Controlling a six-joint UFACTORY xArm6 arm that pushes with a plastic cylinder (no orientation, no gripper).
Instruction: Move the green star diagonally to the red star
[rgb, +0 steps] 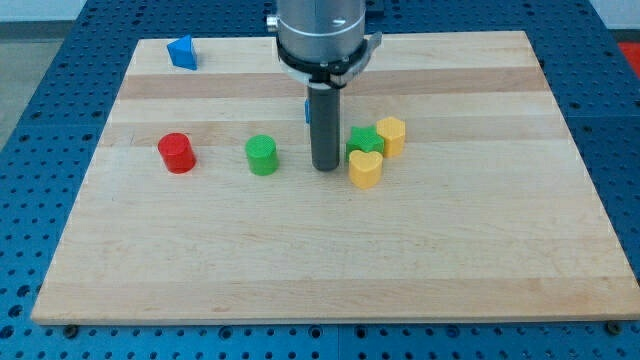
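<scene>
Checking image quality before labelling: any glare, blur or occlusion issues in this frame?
Camera view: even, soft lighting, only faint shadows under the blocks; no strong glare on the light wooden board; focus sharp. The arm hides most of a blue block; my tip sits just left of the green star block, which is partly hidden by the yellow heart block.

Light: bright, even, overhead | Shadows: faint, short, beneath blocks | Glare: none | Focus: sharp across wooden board (330, 250)
</scene>
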